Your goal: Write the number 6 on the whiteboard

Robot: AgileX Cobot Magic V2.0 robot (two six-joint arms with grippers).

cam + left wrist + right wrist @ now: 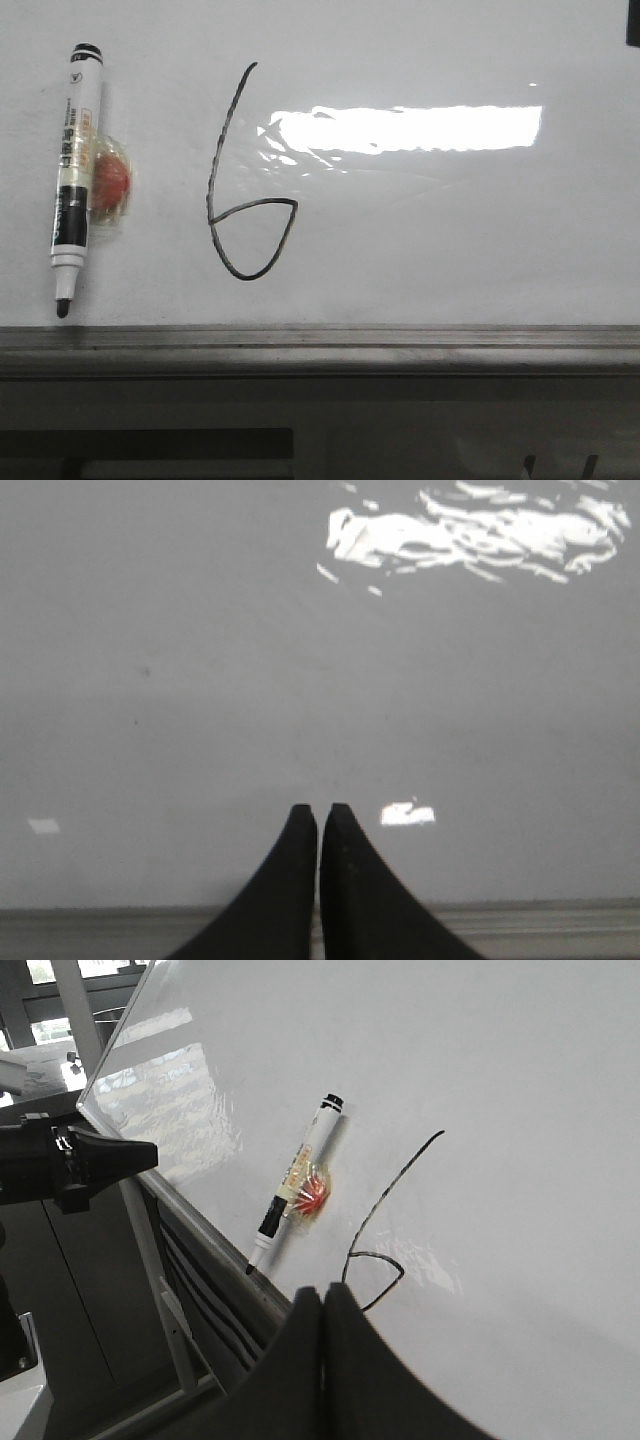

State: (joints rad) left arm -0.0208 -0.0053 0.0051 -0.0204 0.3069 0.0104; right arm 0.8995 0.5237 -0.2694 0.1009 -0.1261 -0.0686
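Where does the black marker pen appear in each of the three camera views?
Front view: the marker lies at far left on the whiteboard, tip towards the grey rail, left of the number 6.
Left wrist view: not in it; only bare board and the left gripper.
Right wrist view: near the middle, beyond the right gripper.
Shared landmark: the red-orange piece touching the marker.

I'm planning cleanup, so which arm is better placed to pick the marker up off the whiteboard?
Probably left. The marker lies at the left of the whiteboard, left of the number 6, on the left arm's side. The left gripper and right gripper are both shut, empty.
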